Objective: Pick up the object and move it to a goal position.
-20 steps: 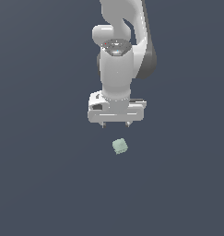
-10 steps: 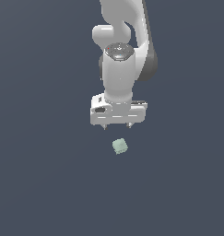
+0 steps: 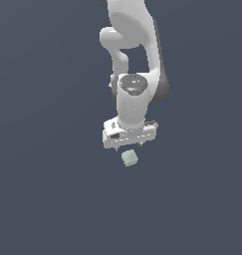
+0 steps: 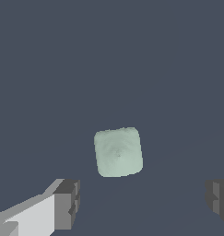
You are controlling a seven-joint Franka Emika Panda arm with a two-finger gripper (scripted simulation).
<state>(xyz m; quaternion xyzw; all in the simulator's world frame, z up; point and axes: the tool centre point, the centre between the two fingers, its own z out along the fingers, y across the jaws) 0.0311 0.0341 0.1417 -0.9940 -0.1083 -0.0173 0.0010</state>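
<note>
The mint-green cube [image 3: 129, 158] sits free on the dark floor, just below the gripper [image 3: 130, 145] that hangs over it. The fingers [image 4: 66, 203] are spread wide with nothing between them. Nothing is grasped yet; closing, lifting and carrying all remain.

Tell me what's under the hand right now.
The mint-green cube sits just below the hand, on the plain dark floor. In the wrist view it lies ahead of the open fingers, untouched. The hand's body hides the floor directly beneath it.
</note>
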